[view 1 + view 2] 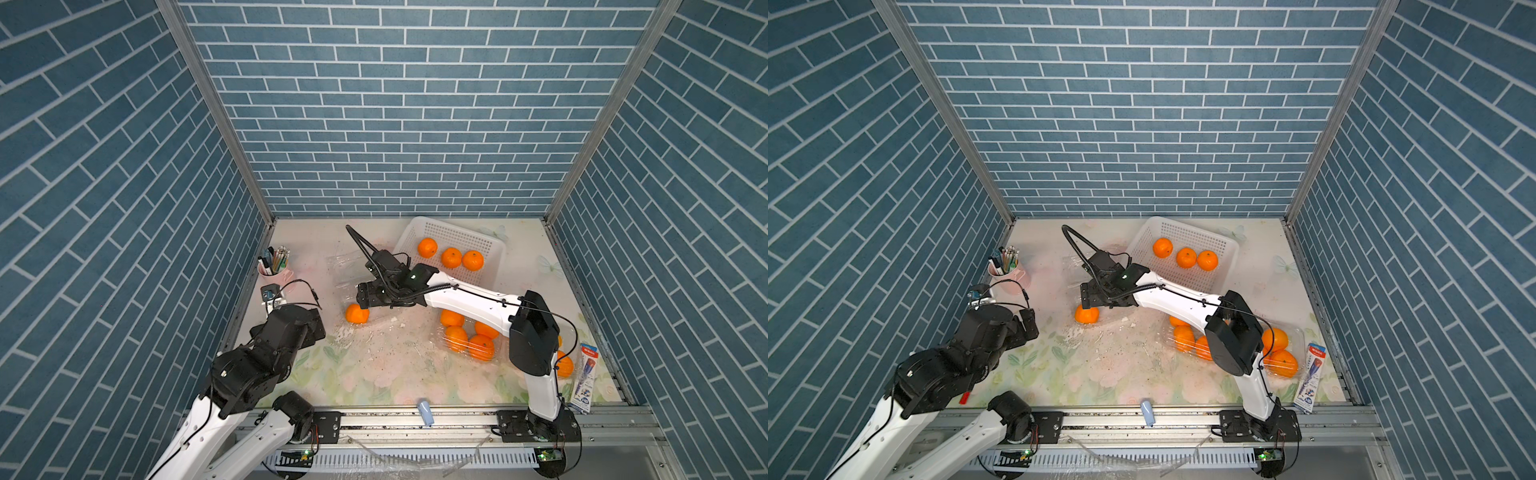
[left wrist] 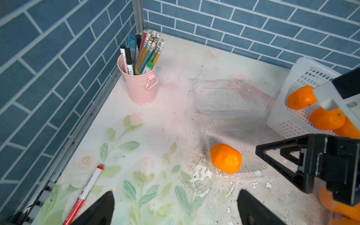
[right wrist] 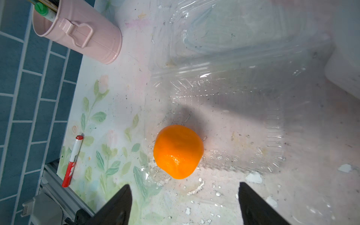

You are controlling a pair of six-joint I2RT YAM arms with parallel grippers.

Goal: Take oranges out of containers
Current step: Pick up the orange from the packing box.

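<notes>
Orange fruit [image 3: 178,152] sitting in clear box [image 3: 243,120] corner; we are noting right gripper [image 3: 184,185] above, fingers wide, empty; left gripper [image 2: 176,191] likewise wide.

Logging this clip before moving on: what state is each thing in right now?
left hand: open, empty.
right hand: open, empty, near the lone orange.
open container: lid folded back.
lone orange: lying in the open container.
right-side container: holds oranges, lid state unclear.
white basket: upright, three oranges inside.
pink pen cup: upright.
red marker: lying flat.
</notes>
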